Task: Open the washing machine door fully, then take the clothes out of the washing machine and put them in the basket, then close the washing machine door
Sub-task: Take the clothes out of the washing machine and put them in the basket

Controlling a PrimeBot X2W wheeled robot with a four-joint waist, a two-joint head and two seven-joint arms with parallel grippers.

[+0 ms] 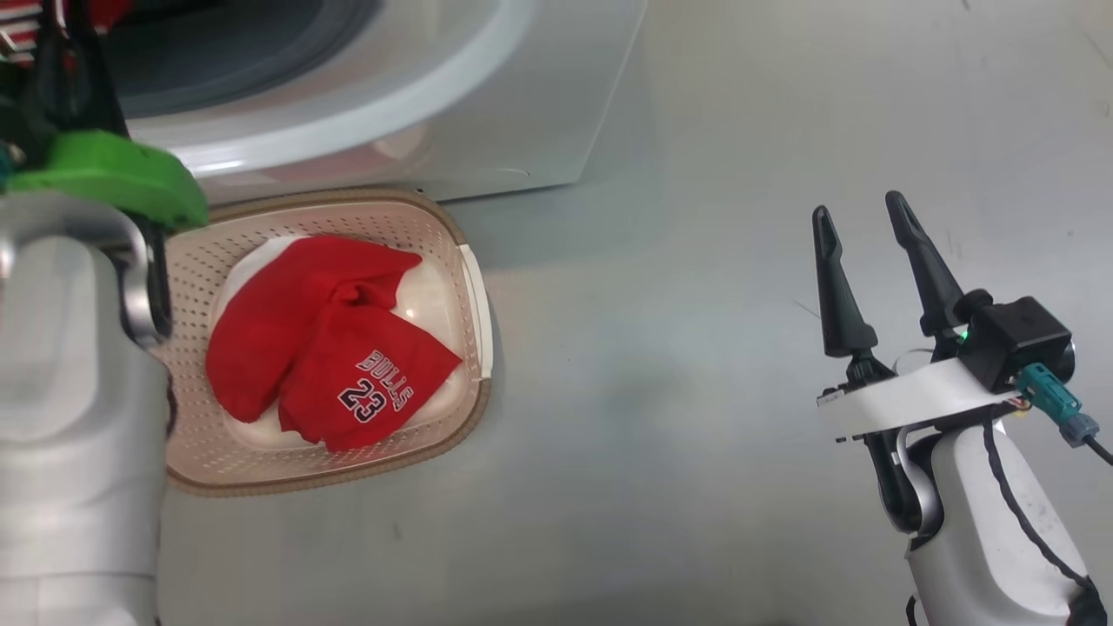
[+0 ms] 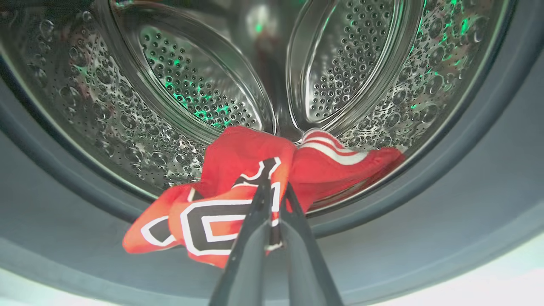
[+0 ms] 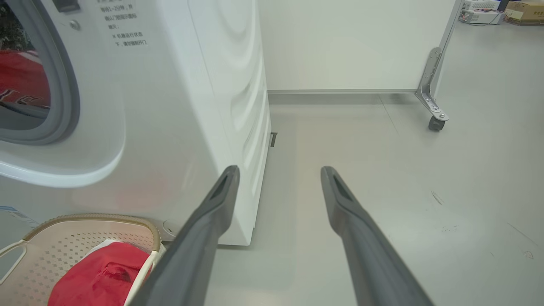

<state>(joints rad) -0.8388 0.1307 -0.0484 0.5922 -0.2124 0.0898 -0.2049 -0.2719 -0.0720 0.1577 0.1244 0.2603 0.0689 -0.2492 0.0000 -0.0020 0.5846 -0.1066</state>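
1. While the left pincer [image 2: 276,187] is clenched on a fold of a red jersey [image 2: 238,161], the cloth hangs half out over the grey rubber seal [image 2: 467,191], its far end lying at the lip of the steel drum [image 2: 191,85].
2. Handling, as I judge it: this is light, limp cloth, neither fragile nor slippery. It will drape and trail rather than keep a shape, so the loose end could drag or catch on the seal on the way out. The pinch sits on the printed part, near the middle of the bunch. A hold there, through more than one layer, seems sound for lifting it clear.
3. The right pincer [image 1: 859,209] is released, fingers spread and grasping nothing, over bare floor [image 1: 696,391] well apart from the basket [image 1: 348,196].
4. The basket sits on the floor just before the washing machine [image 1: 522,104]. A second jersey [image 1: 296,339] marked "BULLS 23" lies in it on something white [image 1: 430,304], likely fabric.
5. Views: the left wrist view gives the grip itself and the drum's inside. The head view supplies instead the basket's load and how close it lies to the opening. The right wrist view adds the machine's side and a caster [image 3: 433,123] behind it.
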